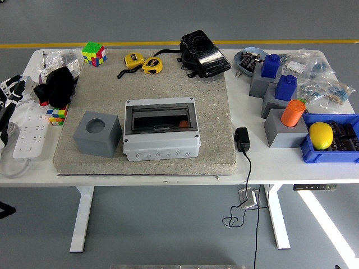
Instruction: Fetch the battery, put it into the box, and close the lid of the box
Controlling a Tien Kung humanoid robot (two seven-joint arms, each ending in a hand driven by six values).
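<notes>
The grey box stands in the middle of the beige mat with its dark see-through lid down flat. Through the lid a small orange thing shows inside at the right. An orange cylinder stands upright on a grey block at the right. My left hand shows only as a sliver at the picture's left edge, over the power strip's far end and well away from the box. My right arm is out of view.
A grey cube with a round hole sits left of the box. A white power strip, a black cloth and puzzle cubes lie left. Tape measures and a black pouch lie behind. A blue bin with a lemon is right.
</notes>
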